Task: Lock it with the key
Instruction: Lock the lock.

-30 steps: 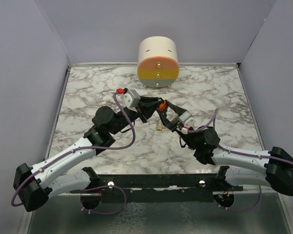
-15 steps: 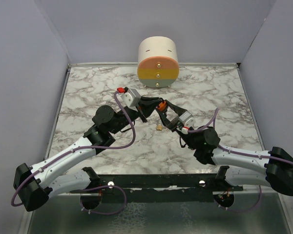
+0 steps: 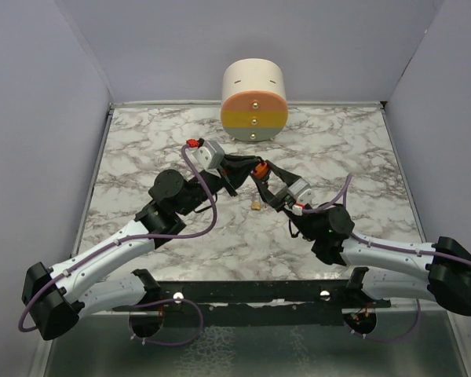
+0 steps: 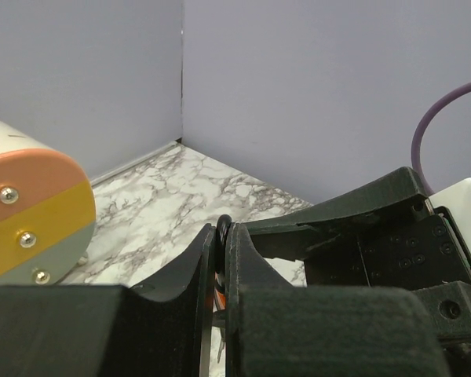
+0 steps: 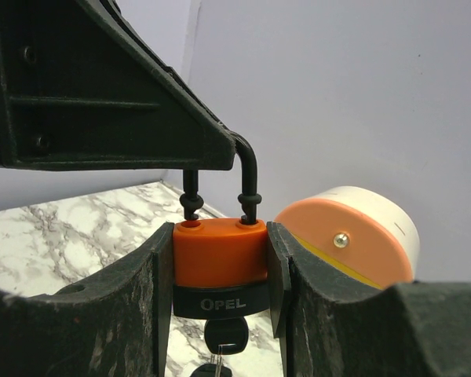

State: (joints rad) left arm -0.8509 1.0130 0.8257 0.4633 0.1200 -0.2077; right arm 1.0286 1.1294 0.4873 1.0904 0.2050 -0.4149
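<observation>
**Padlock held between two arms, key at its underside**

The two arms meet over the middle of the marble worktop point(image 3: 157, 141), sharing one object. The right gripper point(image 5: 220, 271) is closed about halfway on the orange padlock point(image 5: 218, 250), with a finger flat against each side of the body. That keeps the lock upright and stops it twisting, which I take to be the reason for the hold. The left gripper point(image 4: 222, 243) has its jaws all but closed and pinches the top of the black shackle point(image 5: 250, 169). In the left wrist view only a thin dark sliver shows between the fingers. A grip there looks meant for pressing the shackle down into the body while the other arm braces it.

In the right wrist view the padlock sits at centre frame, squarely between that gripper's fingers, and the shackle rises into the left gripper at upper left. Both legs of the shackle enter the body, but the notches just above it suggest it may not be fully seated. The black-headed key point(image 5: 224, 336) pokes out of the underside at bottom centre, and neither gripper touches it.

In the overhead view a small pale-gold piece point(image 3: 255, 206) lies just below the lock; I cannot tell whether it hangs or rests on the worktop. A cream drum point(image 3: 253, 98) with a striped face stands well apart at top centre.
</observation>
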